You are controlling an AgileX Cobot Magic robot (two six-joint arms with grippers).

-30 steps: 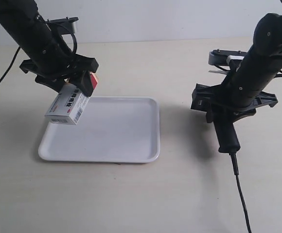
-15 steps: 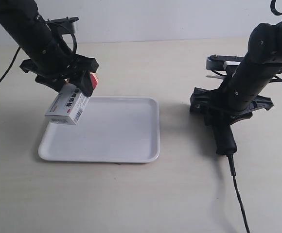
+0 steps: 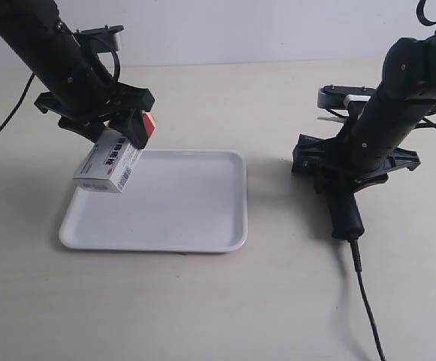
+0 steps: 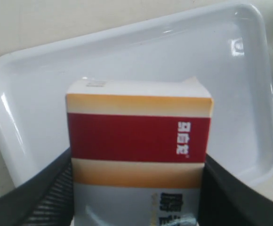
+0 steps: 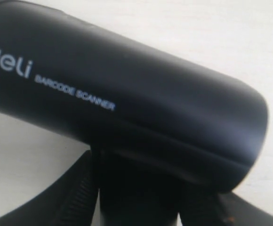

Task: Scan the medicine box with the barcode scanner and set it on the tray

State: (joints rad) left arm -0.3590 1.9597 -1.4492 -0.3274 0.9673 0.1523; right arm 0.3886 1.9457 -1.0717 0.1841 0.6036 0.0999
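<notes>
Item one, your left tool (image 3: 119, 128): jaws partway apart, clamped on the medicine box (image 3: 109, 167), which hangs tilted beneath it, above the tray (image 3: 195, 210). Item two, your right tool (image 3: 346, 174): jaws partway apart, gripping the barcode scanner (image 3: 347, 214), its cable (image 3: 367, 297) lying across the surface (image 3: 263, 301).

Bright, even light; soft shadows; glare on the tray (image 4: 127, 52); blurry wrist close-ups
</notes>
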